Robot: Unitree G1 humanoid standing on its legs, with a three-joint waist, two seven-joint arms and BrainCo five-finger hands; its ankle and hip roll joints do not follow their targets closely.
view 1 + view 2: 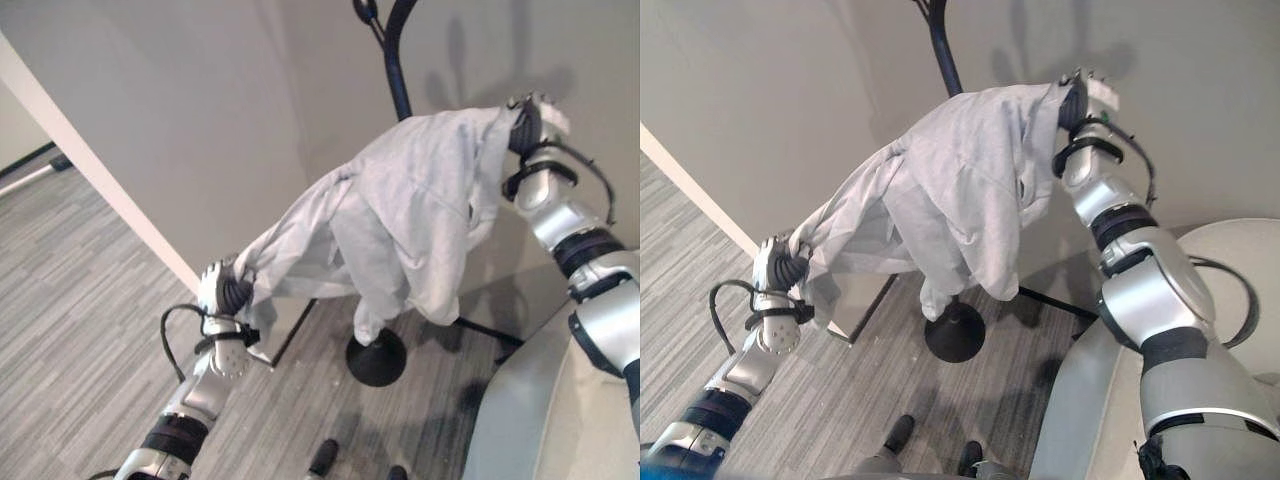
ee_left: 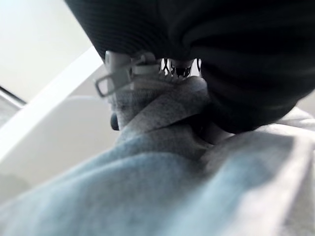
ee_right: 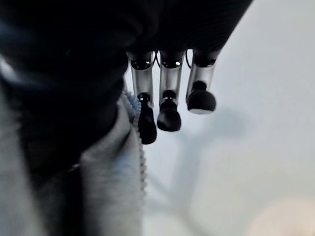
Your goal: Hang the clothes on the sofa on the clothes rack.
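Grey garment (image 1: 400,220) stretched before rack (image 1: 392,70)

A plain grey wall (image 1: 200,110) is met by a white skirting strip (image 1: 90,160) running diagonally. The floor (image 1: 70,290) is covered in grey striped planks. A pale rounded sofa (image 1: 1080,400) is seen at the lower right.

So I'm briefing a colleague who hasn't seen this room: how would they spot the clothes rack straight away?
Start at the grey wall behind the robot's raised arms. In front of it stands the clothes rack, a thin dark pole with curved hooks on top and a round black base on the floor. A light grey zip-up garment, stretched between the left hand and right hand, hides its middle.
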